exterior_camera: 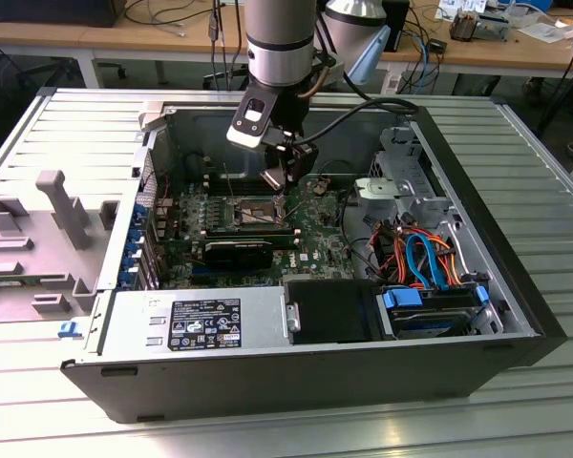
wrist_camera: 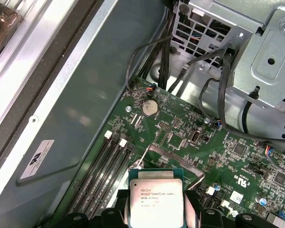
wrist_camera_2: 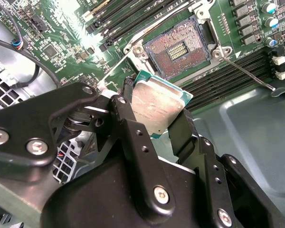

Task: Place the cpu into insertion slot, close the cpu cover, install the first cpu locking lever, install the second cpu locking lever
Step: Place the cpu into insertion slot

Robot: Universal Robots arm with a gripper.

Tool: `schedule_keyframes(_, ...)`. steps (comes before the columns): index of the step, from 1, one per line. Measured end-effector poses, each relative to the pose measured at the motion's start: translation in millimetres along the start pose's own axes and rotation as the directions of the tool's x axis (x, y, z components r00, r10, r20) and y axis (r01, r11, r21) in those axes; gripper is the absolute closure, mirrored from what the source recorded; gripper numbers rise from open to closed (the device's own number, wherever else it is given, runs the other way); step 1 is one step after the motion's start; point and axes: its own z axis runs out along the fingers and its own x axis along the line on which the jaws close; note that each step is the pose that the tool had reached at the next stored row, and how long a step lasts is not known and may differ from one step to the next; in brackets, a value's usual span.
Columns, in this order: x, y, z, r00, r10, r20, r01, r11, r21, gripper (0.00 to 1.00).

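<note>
1. The end effector (wrist_camera_2: 153,115) is clamped on the cpu (wrist_camera_2: 159,102). Its two black fingers (wrist_camera_2: 133,128) press on two opposite edges of the chip.
2. In the second wrist view the cpu hangs above the board, just beside the insertion slot (wrist_camera_2: 176,50) and not yet inside it.
3. In the first wrist view the cpu (wrist_camera: 156,199) sits between the same fingers of the end effector (wrist_camera: 156,213), with its printed metal face turned to the camera.
4. The cpu is a flat square with a dull silver lid. The lid has a faintly brushed surface, and a thin green-blue rim of substrate goes around it.
5. The insertion slot is open and bare. It is a square recess with a fine grid of copper-coloured contacts and a darker patch in the middle, framed by grey metal.
6. A thin locking lever (wrist_camera_2: 247,71) of bright wire stands raised, going away from one corner of the slot. It reaches over long black memory slots (wrist_camera_2: 228,83).
7. The motherboard (wrist_camera_2: 61,38) is glossy green, covered densely with small chips.
8. In the exterior view the end effector (exterior_camera: 282,176) hangs inside the open computer case (exterior_camera: 516,315), just beside the insertion slot (exterior_camera: 253,212). The case lies on its side on a ribbed metal counter (exterior_camera: 540,153).
</note>
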Motion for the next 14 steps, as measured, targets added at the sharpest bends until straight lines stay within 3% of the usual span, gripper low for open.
schedule_keyframes(14, 0.0, 0.0, 0.5, 1.0, 0.01, 0.0009, -0.01, 1.0, -0.0002, 0.45)
